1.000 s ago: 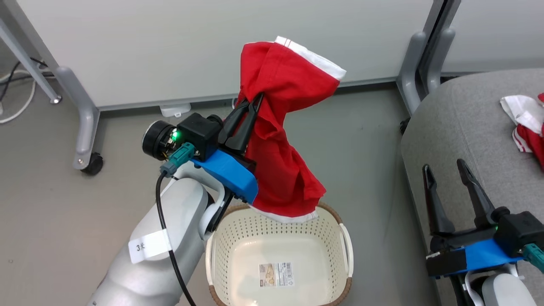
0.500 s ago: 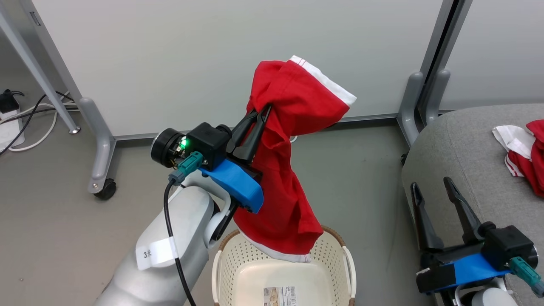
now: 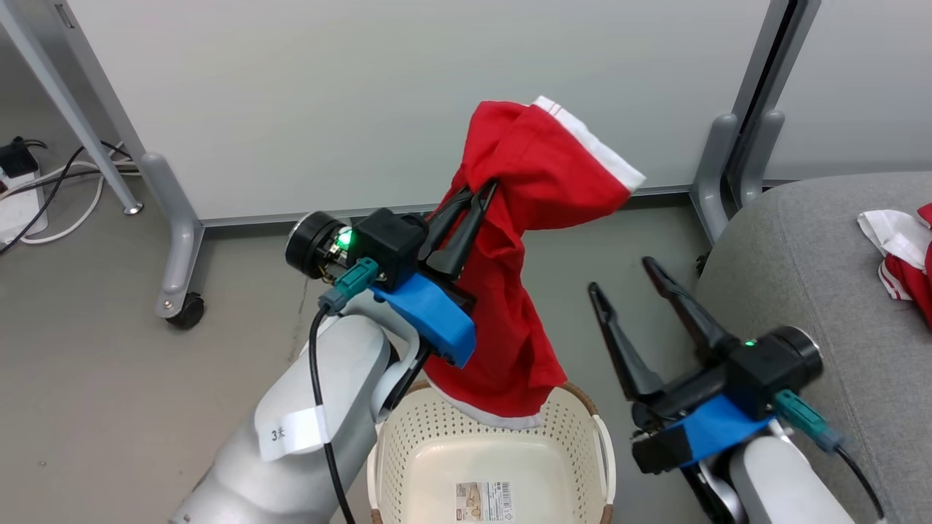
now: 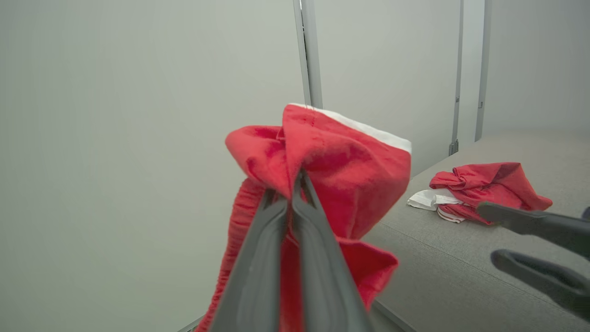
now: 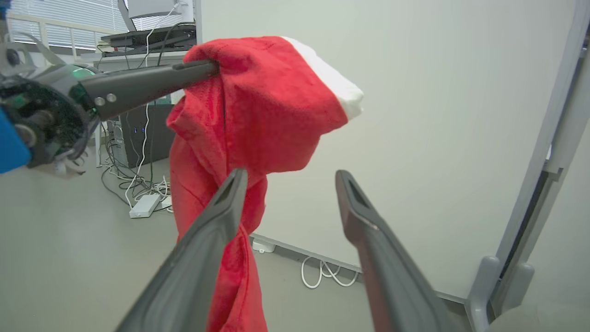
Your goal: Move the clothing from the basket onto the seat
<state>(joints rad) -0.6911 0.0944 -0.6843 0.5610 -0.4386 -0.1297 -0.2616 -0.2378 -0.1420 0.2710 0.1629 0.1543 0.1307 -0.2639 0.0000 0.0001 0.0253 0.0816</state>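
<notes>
My left gripper [image 3: 486, 188] is shut on a bright red garment [image 3: 520, 240] with white trim, held up above the cream perforated basket [image 3: 575, 429]; its lower hem hangs to the basket's back rim. In the left wrist view the shut fingertips [image 4: 297, 177] pinch the red garment [image 4: 341, 166]. My right gripper [image 3: 622, 280] stands open just right of the hanging cloth, nothing between its fingers [image 5: 230, 184]. A second red garment [image 3: 906, 244] with white parts lies on the grey seat [image 3: 801, 276] at the right, also the crumpled garment [image 4: 484, 186] in the left wrist view.
The basket holds only a sticker [image 3: 482, 501] on its bottom. White partition panels stand behind, on grey legs [image 3: 171, 218] with a castor [image 3: 186, 313]. More grey legs [image 3: 735, 160] rise next to the seat. Cables [image 3: 44, 196] lie on the floor at the far left.
My right arm has swung left and up from beside the seat toward the hanging garment, still open. The left gripper has shifted slightly right with the garment. The head camera moved a little.
</notes>
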